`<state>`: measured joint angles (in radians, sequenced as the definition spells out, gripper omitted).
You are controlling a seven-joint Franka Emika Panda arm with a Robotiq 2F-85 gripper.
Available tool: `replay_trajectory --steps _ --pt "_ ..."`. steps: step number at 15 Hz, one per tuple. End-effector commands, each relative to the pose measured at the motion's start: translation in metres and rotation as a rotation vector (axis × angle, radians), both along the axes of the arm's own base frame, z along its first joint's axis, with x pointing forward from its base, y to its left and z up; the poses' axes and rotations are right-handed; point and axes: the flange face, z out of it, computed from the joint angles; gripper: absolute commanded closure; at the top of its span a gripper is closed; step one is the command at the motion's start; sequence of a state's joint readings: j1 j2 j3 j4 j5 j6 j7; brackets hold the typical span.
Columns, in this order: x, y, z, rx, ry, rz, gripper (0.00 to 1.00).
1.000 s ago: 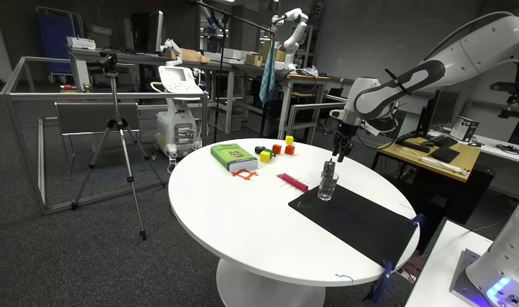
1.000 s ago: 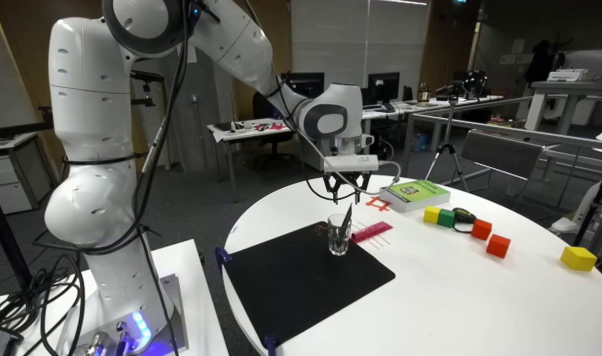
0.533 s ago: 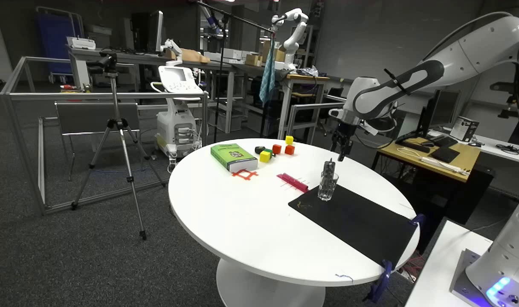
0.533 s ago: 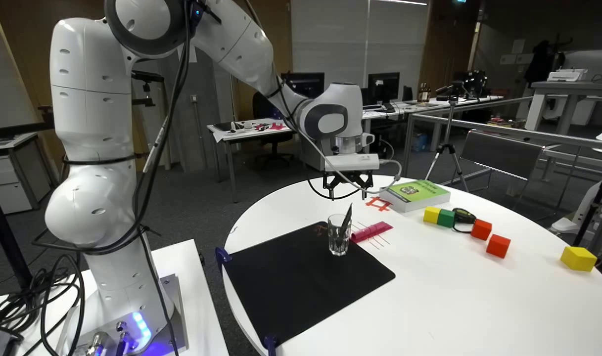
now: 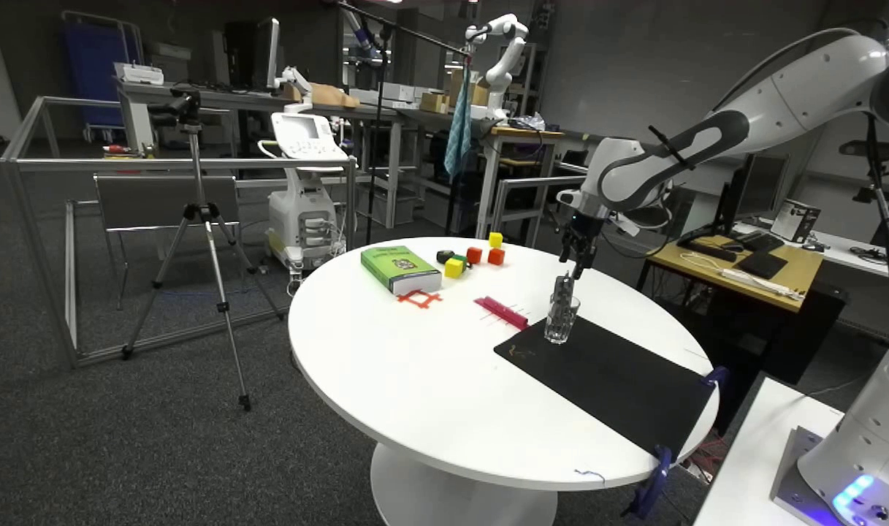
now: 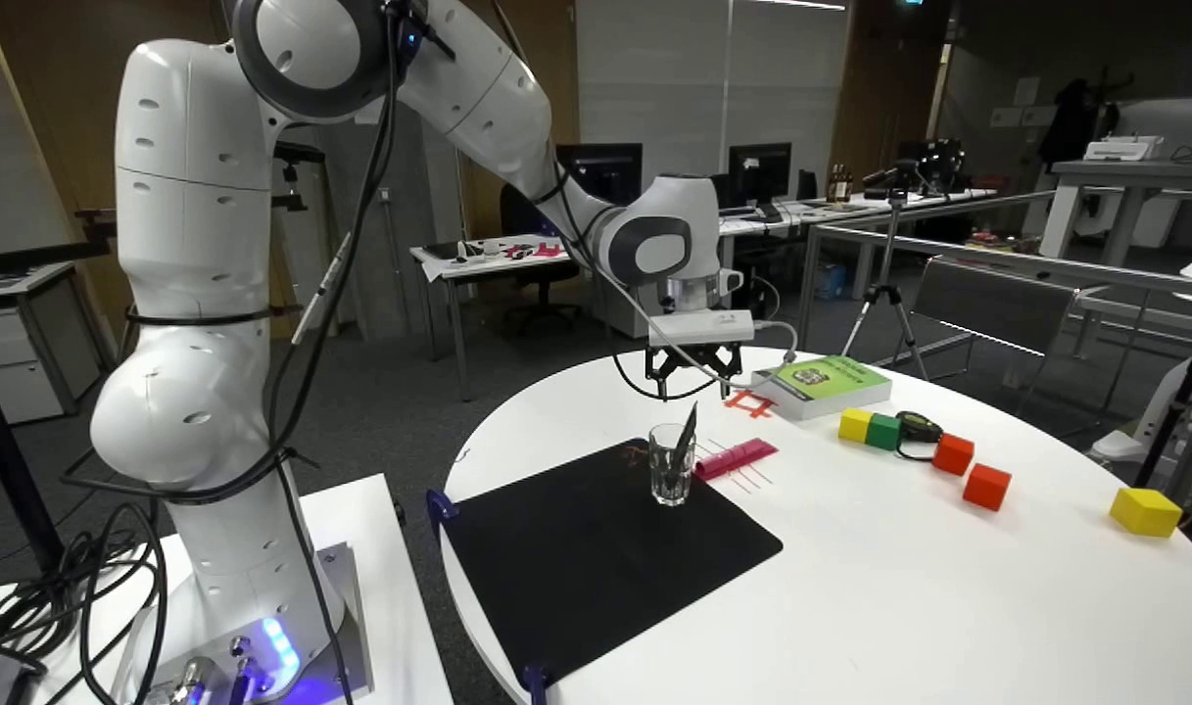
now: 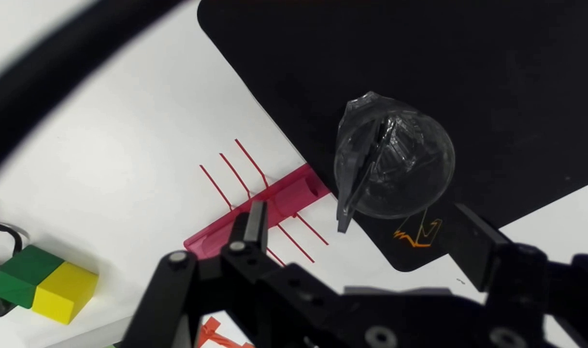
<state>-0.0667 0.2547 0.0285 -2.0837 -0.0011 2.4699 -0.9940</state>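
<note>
A dark strip (image 7: pixel 344 210) leans in the glass (image 7: pixel 405 169), its top poking over the rim on the side toward the gripper (image 6: pixel 694 395). The glass stands lower than the jaws and near them; the strip is apart from either finger. The jaws are spread wide, and in the wrist view the glass shows past the gap between the fingertips. It rests on a black mat (image 6: pixel 605 568). At the mat's edge, partly hidden by the finger at that view's left, lies a pink piece (image 7: pixel 286 193). Beyond that finger, a green cube (image 7: pixel 25 273) touches a yellow cube (image 7: pixel 64 292). Well away from the jaws, a book (image 6: pixel 821 384) and two red cubes (image 6: pixel 953 454) share the white table (image 6: pixel 929 607).
</note>
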Motion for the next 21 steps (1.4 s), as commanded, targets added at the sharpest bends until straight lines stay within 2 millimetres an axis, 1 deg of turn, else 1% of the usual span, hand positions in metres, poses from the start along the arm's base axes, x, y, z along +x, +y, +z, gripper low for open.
replay_trajectory --steps 1,2,4,7,10,12,13,14,15,17,21 --pt "0.009 0.002 0.002 -0.016 -0.02 -0.004 0.32" --pt "0.01 0.002 0.001 -0.017 -0.019 -0.004 0.4" --pt "0.01 0.002 0.001 -0.017 -0.017 -0.006 0.54" --pt "0.012 0.002 -0.001 -0.018 -0.018 -0.006 0.78" --pt "0.012 0.002 -0.001 -0.022 -0.017 -0.005 0.99" --pt "0.012 0.002 0.0 -0.025 -0.02 -0.005 1.0" --pt "0.013 0.002 0.003 -0.026 -0.024 -0.006 0.98" --pt "0.013 0.002 0.003 -0.028 -0.026 -0.005 1.0" --pt "0.014 0.002 0.004 -0.03 -0.028 -0.009 0.99" --pt "0.012 0.003 0.008 -0.029 -0.03 -0.017 1.0" --pt "0.01 0.004 0.012 -0.017 -0.036 -0.039 0.99"
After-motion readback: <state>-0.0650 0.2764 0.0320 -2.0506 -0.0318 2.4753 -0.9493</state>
